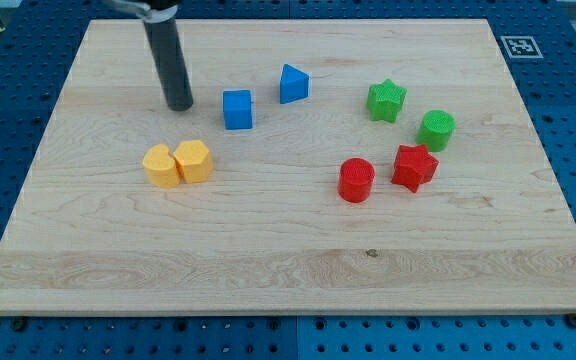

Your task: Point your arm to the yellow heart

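The yellow heart [161, 166] lies left of the middle of the wooden board [288, 270]. It touches a yellow hexagon [195, 160] on its right. My tip [179, 106] rests on the board above both yellow blocks, a short gap from them, nearer the hexagon. The rod rises from the tip toward the view's top. A blue cube [237, 109] sits just right of the tip.
A blue triangle [292, 84] lies right of the cube. A green star [386, 100] and a green cylinder [435, 130] sit at the upper right. A red cylinder [356, 180] and a red star [414, 166] lie below them.
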`<action>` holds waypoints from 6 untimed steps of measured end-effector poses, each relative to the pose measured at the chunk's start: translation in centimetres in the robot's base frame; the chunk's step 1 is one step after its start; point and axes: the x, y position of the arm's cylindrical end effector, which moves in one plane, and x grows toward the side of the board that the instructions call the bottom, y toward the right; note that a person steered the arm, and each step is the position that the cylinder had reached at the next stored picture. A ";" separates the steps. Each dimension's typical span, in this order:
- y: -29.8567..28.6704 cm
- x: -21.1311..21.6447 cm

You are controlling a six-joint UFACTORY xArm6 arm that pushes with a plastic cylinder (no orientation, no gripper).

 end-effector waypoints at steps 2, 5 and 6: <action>-3.3 6.2; -3.7 10.0; -2.5 10.0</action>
